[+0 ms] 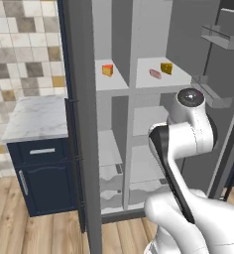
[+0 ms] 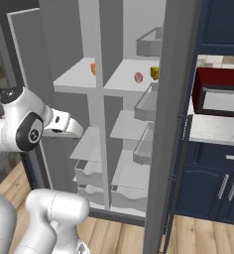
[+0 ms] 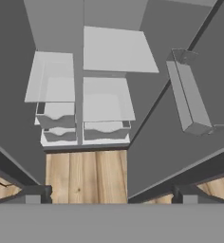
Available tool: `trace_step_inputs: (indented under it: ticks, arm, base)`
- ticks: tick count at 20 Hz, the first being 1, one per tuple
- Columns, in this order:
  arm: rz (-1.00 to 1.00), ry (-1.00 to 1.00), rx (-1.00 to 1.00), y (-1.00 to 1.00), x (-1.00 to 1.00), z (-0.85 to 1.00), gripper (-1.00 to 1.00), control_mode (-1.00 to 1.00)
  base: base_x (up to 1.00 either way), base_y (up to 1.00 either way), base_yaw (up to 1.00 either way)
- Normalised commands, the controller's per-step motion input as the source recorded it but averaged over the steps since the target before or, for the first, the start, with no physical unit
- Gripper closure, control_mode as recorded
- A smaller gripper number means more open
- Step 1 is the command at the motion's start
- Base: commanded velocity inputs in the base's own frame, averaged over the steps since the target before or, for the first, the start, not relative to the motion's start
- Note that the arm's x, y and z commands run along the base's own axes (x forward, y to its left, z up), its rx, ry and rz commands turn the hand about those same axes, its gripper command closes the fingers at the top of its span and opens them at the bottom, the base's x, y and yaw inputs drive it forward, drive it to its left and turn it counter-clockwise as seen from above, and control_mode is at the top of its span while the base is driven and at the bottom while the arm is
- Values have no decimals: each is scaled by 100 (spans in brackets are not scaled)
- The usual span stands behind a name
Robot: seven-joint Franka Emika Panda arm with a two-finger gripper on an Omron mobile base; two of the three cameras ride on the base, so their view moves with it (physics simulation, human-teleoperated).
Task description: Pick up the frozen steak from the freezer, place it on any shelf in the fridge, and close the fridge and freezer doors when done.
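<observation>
Both grey doors stand open: the freezer door (image 1: 83, 124) at the left and the fridge door (image 1: 223, 129) at the right. The frozen steak (image 1: 155, 74) (image 2: 138, 77), a small pinkish slab, lies on the upper white shelf (image 1: 153, 82) of the fridge, right of the centre divider and next to a yellow-brown block (image 1: 166, 68). An orange cheese wedge (image 1: 107, 70) sits on the freezer's upper shelf. My gripper (image 3: 111, 197) is open and holds nothing. It hangs in front of the appliance, well below the steak, over the lower shelves and drawers (image 3: 85, 130).
Grey bins (image 1: 211, 92) stick out from the inside of the fridge door, close to my arm. A marble counter on navy cabinets (image 1: 37, 116) stands left of the freezer door. A red microwave (image 2: 218, 96) sits on the counter to the right. Wooden floor (image 3: 85, 173) lies below.
</observation>
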Motion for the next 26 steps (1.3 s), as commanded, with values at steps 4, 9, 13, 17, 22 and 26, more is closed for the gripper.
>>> trace_step_inputs:
  ticks: [4,9,13,17,22,26]
  arm:
    - [0,0,1,0,-11,0,-100,-100]
    - [0,-1,1,0,-33,0,-100,-100]
    - [0,-19,0,53,-66,1,-100,-100]
    - [0,-34,0,100,-63,0,-100,-100]
    - [0,-39,0,100,-18,0,-100,-100]
    - [0,-37,0,100,-2,0,-100,-100]
  base:
    - [-9,0,0]
    - [0,0,0]
    - [0,0,0]
    - [0,0,0]
    - [0,0,0]
    - [0,0,0]
